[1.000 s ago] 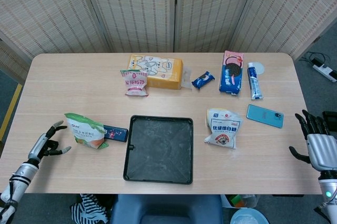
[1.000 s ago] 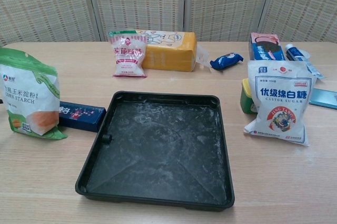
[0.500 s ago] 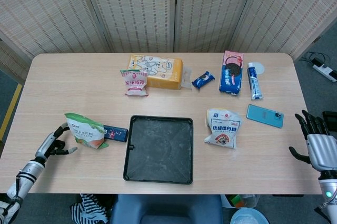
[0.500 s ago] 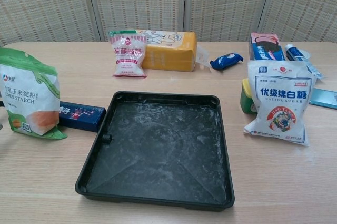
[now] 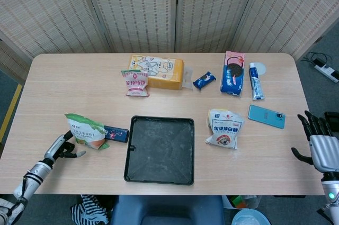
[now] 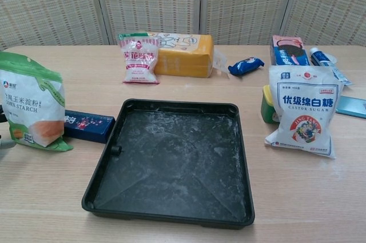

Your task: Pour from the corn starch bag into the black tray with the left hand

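The corn starch bag (image 5: 86,131) (image 6: 31,108), white and green, stands upright left of the black tray (image 5: 160,150) (image 6: 171,163), whose floor is dusted with white powder. My left hand (image 5: 63,146) is just left of the bag with its fingers spread, close to the bag's side but holding nothing; in the chest view only a fingertip (image 6: 4,143) shows at the left edge. My right hand (image 5: 322,148) hangs open off the table's right edge, far from everything.
A dark blue box (image 5: 116,134) lies between bag and tray. A castor sugar bag (image 5: 224,128), teal phone (image 5: 266,116), toothpaste (image 5: 256,88), cookie packs (image 5: 232,72), a yellow box (image 5: 158,72) and a pink packet (image 5: 135,82) sit right and behind.
My left hand has moved right, step by step, toward the corn starch bag and now sits right beside it. The right hand, bag and tray have not moved.
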Available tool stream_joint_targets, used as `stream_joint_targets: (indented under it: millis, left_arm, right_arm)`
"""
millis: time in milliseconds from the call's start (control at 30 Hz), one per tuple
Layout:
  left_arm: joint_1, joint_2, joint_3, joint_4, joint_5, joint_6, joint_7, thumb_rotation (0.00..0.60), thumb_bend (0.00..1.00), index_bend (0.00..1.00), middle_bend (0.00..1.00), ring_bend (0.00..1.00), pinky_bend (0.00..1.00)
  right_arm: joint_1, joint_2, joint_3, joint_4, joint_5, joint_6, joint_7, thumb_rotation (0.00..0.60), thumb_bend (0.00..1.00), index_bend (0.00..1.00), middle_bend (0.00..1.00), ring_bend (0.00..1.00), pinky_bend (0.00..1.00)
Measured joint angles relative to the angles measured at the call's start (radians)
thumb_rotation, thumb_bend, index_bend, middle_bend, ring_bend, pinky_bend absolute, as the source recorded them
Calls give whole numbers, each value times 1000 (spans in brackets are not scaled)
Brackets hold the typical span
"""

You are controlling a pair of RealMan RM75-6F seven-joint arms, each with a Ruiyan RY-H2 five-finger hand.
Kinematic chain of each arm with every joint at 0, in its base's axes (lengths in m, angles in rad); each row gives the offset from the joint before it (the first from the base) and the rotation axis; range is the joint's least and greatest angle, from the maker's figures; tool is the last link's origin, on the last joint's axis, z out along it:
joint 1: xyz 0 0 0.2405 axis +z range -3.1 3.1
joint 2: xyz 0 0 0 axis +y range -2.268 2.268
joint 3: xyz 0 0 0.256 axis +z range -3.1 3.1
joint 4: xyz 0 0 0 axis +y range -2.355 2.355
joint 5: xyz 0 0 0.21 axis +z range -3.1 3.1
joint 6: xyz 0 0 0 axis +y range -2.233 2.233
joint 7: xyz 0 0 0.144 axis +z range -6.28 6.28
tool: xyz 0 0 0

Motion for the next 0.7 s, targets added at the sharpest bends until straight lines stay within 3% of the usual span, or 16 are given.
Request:
stream_joint_targets:
  millis: [400, 700]
  left_arm:
    - [-31, -13, 14, -5, 6, -14, 9, 600, 223, 180, 287, 954, 1000]
    - [-26, -62, -18, 20, -41, -37, 89, 600, 223, 440, 477, 982, 1000]
  right_arm:
    - [-3, 1, 0, 0, 4, 3, 0, 600, 279, 0, 0, 0, 0]
    - [-6, 1, 2, -1, 5, 8, -1, 600, 280, 0, 0, 0, 0]
